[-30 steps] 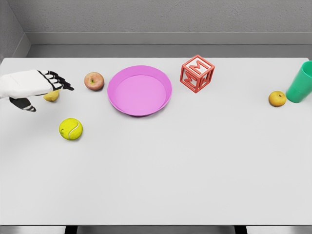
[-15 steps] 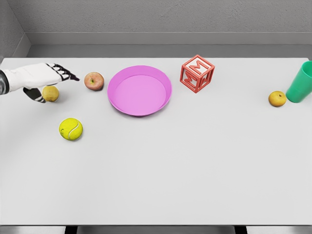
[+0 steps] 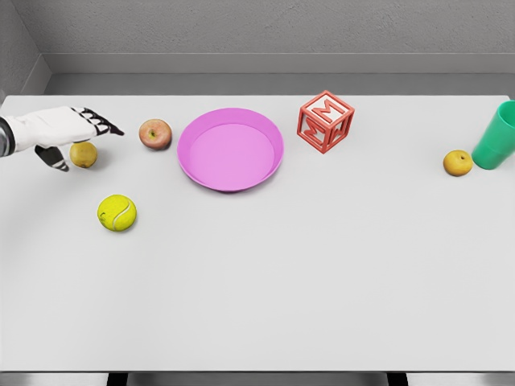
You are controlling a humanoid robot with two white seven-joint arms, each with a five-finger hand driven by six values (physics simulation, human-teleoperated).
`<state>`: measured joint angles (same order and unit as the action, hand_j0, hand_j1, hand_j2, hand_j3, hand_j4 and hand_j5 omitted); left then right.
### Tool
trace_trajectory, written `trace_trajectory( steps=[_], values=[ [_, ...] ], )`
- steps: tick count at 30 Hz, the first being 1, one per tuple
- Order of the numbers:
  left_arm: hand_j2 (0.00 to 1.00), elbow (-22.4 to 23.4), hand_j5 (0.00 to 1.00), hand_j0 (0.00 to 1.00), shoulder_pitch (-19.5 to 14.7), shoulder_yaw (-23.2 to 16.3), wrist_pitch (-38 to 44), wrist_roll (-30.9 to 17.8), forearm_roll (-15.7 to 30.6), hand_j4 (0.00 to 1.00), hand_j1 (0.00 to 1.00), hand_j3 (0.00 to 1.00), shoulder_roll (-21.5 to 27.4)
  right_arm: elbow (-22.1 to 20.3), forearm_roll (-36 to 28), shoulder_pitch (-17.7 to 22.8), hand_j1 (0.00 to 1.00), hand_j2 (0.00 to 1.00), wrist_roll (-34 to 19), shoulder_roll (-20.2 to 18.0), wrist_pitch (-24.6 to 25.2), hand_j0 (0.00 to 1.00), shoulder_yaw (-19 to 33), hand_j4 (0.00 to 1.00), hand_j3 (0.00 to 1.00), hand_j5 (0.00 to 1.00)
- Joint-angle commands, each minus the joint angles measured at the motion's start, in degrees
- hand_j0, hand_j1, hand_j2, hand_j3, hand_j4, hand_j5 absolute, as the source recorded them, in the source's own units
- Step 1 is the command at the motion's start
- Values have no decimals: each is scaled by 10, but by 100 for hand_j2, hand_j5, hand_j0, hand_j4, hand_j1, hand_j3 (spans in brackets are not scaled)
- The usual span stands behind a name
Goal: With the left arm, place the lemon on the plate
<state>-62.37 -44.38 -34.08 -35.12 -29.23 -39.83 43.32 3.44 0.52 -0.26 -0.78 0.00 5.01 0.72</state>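
Reaching in from far left edge, white left robot hand (image 3: pixel 60 133) w/ black-tipped fingers (image 3: pixel 103 125) stretched out flat, pointing right, thumb hanging below; spread wide, gripping nothing. Sitting just under palm, by the thumb: small round yellow lemon (image 3: pixel 83 154), on the white flat surface (image 3: pixel 282 273), contact w/ hand can't be told. Right of fingertips, apart from them: reddish-green round apple (image 3: pixel 155 133). Next to apple on its right: shallow round pink plate (image 3: pixel 231 149), nothing in it. Below lemon, nearer front: yellow-green tennis ball (image 3: pixel 117 213), well clear of hand. Right of plate, near back: red open-frame letter cube (image 3: pixel 326 121), sitting flat, a corner toward the front, "M" faces showing. Far right: small orange-yellow round fruit (image 3: pixel 458 163) just beside green plastic cup (image 3: pixel 496 137), cup partly cut off by frame edge. Lemon well apart from plate, apple in between.
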Motion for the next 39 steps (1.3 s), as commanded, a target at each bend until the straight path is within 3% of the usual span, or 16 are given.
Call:
trace_trajectory(
  steps=[1,5,8,21,24,39],
  values=[
    [100,4,100,100,0,2,1,1,-5,100,100,100,0,1,0,0,100,100,0,0,0,100,0,100,100,100],
    [100,11,100,100,-4,2,1,9,-6,100,100,100,-2,1,0,0,100,100,0,0,0,100,0,100,100,100],
    [100,37,100,100,-11,5,1,17,-39,100,100,100,-18,1,0,0,100,100,0,0,0,100,0,100,100,100],
    [100,40,100,100,-15,4,1,32,-44,100,100,100,-20,0,0,0,100,100,0,0,0,100,0,100,100,100],
    [100,40,100,100,-15,8,1,55,-44,100,100,100,-14,0,0,0,100,100,0,0,0,100,0,100,100,100],
    [100,38,100,100,-14,1,1,54,-54,100,100,100,-17,0,0,0,100,100,0,0,0,100,0,100,100,100]
  ],
)
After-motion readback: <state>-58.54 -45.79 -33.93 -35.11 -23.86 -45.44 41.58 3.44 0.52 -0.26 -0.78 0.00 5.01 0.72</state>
